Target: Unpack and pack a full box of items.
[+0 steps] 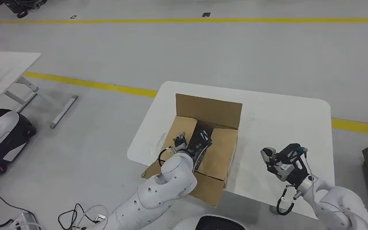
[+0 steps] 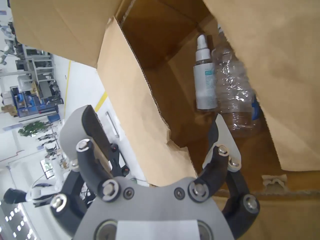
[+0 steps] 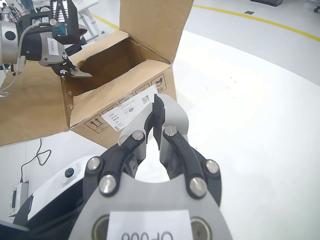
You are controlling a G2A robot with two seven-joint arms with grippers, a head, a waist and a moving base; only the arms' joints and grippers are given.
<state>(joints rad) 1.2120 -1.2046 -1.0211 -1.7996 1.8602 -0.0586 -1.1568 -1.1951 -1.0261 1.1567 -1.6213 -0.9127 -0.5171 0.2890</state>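
My left jaws were spread wide at the rim of the open cardboard box (image 1: 221, 152), one finger outside its torn wall and the other inside, grasping nothing. The box stood on the white worktop (image 1: 282, 123) with its long side flaps folded inward and its end flaps open, and on its floor a white spray bottle (image 2: 205, 81) and a clear plastic bottle (image 2: 233, 88) lay side by side, touching. My right jaws were clenched on nothing, above the worktop beside the box and apart from it.
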